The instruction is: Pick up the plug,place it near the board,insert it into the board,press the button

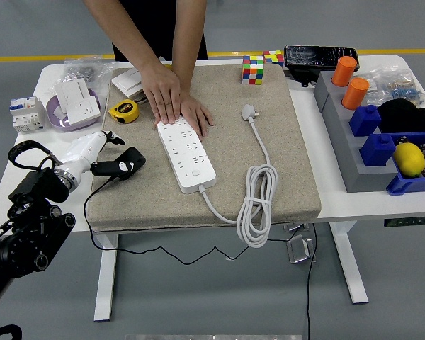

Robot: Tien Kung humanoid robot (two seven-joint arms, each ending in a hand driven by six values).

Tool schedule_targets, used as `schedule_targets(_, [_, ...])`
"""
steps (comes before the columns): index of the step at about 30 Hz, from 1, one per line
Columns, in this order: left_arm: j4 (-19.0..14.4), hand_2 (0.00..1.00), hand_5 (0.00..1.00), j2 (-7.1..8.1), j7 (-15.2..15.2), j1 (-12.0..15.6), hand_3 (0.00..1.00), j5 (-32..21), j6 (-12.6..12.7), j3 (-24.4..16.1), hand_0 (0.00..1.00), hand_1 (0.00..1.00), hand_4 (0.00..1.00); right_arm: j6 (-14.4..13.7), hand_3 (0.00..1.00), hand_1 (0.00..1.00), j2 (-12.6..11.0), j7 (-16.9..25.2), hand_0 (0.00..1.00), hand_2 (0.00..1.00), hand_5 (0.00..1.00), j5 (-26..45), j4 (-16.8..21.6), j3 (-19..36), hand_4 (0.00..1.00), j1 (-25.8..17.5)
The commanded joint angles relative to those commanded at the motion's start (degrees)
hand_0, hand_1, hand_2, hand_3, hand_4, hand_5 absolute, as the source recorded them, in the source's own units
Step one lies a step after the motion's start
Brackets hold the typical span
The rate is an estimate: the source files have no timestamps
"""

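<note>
Left robot hand (pixel 117 167) at counter's left edge, fingers loosely extended, holding nothing; plug (pixel 248 112) lies untouched mid-mat while person's hands (pixel 171 101) pin the board (pixel 187 154) steady for insertion.

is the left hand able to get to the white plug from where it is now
Probably not directly: the left hand sits left of the power strip, which lies between it and the white plug, with a person's hands on the strip.

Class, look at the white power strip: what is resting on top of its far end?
A person's two hands lie flat, overlapped, on the power strip's far end. The sockets nearer the camera show; whatever lies beneath the hands is hidden.
</note>
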Motion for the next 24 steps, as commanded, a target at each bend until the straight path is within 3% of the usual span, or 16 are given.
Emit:
schedule_targets(6, [-1.4,0.777,0.674,-0.08,-0.3,0.4,0.740,-1.7,0.1,-1.4,0.790,0.835,0.998,0.0,0.823,0.875,0.1,0.0,0.981,0.813,0.998,-0.1,0.0,0.1,0.998,-0.1])
schedule_targets(7, [-2.1,0.838,0.908,-0.17,-0.4,0.6,0.801,-2.6,0.1,-2.2,0.851,0.900,0.998,0.0,0.823,0.875,0.2,-0.1,0.981,0.813,0.998,-0.1,0.0,0.2,0.998,0.0])
schedule_targets(10, [-4.7,0.838,0.908,-0.70,-0.5,1.5,0.801,-5.7,0.3,-5.0,0.851,0.900,0.998,0.0,0.823,0.875,0.2,-0.1,0.981,0.813,0.998,-0.2,0.0,0.4,0.998,0.0])
schedule_targets(12, [-7.9,0.838,0.908,-1.46,-0.3,2.7,0.801,-9.3,0.5,-7.9,0.851,0.900,0.998,0.0,0.823,0.875,0.3,-0.1,0.981,0.813,0.998,-0.2,0.0,0.4,0.998,-0.1])
schedule_targets(13, [-9.4,0.926,0.998,-1.79,-0.2,3.3,0.904,-11.1,0.6,-9.2,0.923,0.976,0.998,0.0,0.824,0.875,0.4,-0.1,0.981,0.814,0.998,-0.3,0.1,0.5,0.998,-0.1])
schedule_targets(16, [-14.8,0.926,0.998,-2.72,0.1,5.4,0.904,-17.3,0.1,-13.4,0.923,0.976,0.998,0.1,0.824,0.875,0.5,-0.1,0.981,0.814,0.998,-0.5,0.1,0.7,0.998,-0.3])
schedule_targets(18, [-18.3,0.926,0.998,-2.98,0.9,6.9,0.904,-20.5,-1.6,-15.8,0.923,0.976,0.998,0.1,0.824,0.875,0.5,0.0,0.981,0.814,0.998,-0.6,0.2,0.9,0.998,-0.4])
schedule_targets(19, [-20.4,0.984,0.998,-3.20,1.6,8.1,0.972,-22.2,-2.8,-17.3,0.998,0.998,0.998,0.1,0.824,0.875,0.5,0.0,0.979,0.814,0.998,-0.7,0.2,1.0,0.998,-0.4])
schedule_targets(24, [-27.7,0.984,0.998,-4.94,3.1,12.1,0.972,-30.2,-5.5,-22.9,0.998,0.998,0.998,0.2,0.824,0.875,0.6,0.0,0.979,0.814,0.998,-1.0,0.3,1.4,0.998,-0.7])
